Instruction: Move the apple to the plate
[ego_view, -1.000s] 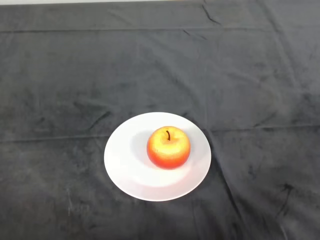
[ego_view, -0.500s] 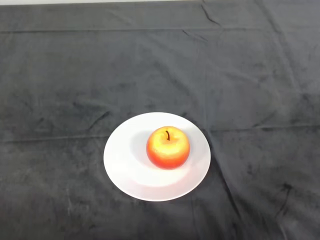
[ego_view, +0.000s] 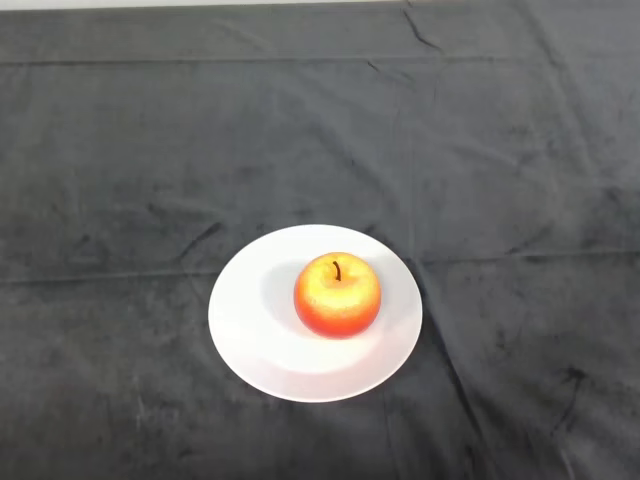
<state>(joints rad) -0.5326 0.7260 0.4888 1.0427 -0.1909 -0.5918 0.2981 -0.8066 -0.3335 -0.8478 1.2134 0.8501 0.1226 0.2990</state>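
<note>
Desk (ego_view: 120, 150) under dark cloth carries a white plate (ego_view: 245, 345) near its front middle. Apple (ego_view: 337, 294) sits upright on the plate, slightly right of its centre, stem up. No hand shows, so its state cannot be told.

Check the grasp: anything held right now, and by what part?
Nothing is held. No hand is in view. The apple sits upright on the plate, stem up, untouched.
</note>
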